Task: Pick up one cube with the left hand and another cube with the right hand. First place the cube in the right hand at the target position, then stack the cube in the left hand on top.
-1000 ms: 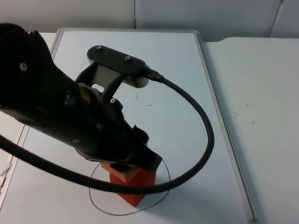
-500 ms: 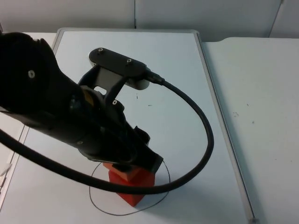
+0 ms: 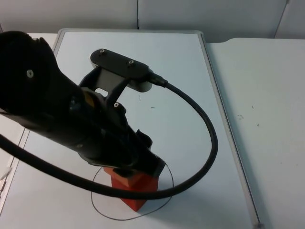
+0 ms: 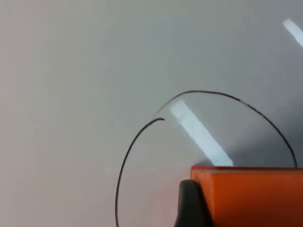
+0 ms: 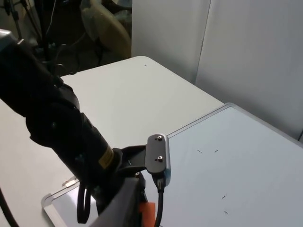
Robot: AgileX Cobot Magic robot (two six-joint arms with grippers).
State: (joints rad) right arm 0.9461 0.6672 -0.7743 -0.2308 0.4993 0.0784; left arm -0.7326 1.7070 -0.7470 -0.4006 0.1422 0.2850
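An orange cube [image 3: 136, 191] stands on a red cube inside the hand-drawn black circle [image 3: 97, 207] on the whiteboard. My left gripper [image 3: 138, 171] is right on top of it, and the arm hides the cube's upper part. In the left wrist view one black fingertip [image 4: 189, 204] presses against the side of the orange cube [image 4: 248, 196], with the circle line [image 4: 128, 156] curving around it. The right wrist view looks from afar at the left arm and a sliver of orange cube [image 5: 147, 213].
The whiteboard [image 3: 186, 95] has a raised grey frame [image 3: 224, 114] along its right side; beyond it lies white table top [image 3: 267, 119]. The left arm's thick black cable [image 3: 209, 138] loops over the board to the right of the cube. The grey partition wall [image 3: 190, 14] is behind.
The left arm has shifted only slightly above the circle. The orange cube stays at the same spot under the gripper.
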